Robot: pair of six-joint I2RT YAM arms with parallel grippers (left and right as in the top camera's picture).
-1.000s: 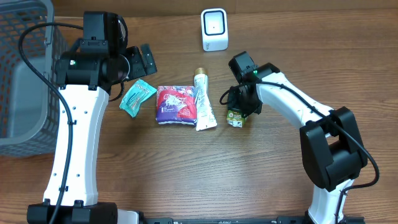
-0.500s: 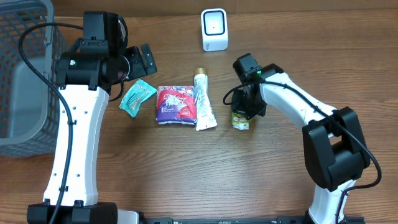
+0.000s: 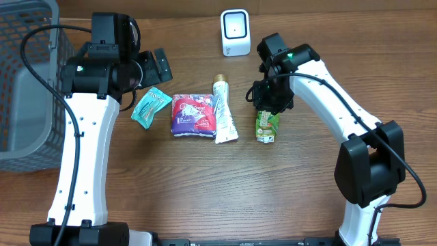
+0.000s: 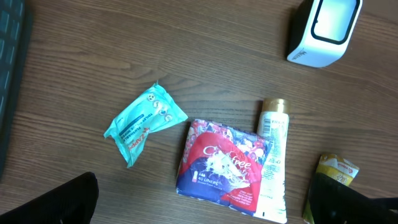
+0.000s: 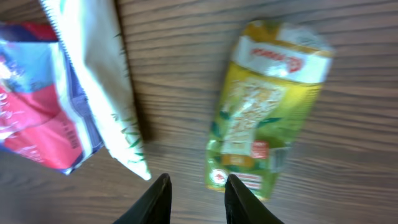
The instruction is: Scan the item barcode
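Overhead: right end effector (image 3: 268,104) parted over green pouch (image 3: 267,128); left end effector (image 3: 153,68) wide.

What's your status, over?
Left gripper open, empty. Right gripper open over pouch. Pouch flat on table, unheld. Tube beside it, apart.

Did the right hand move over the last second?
Yes. In the overhead view the right hand has shifted up-frame toward the white box-shaped scanner, leaving the green foil pouch lying flat just below it.
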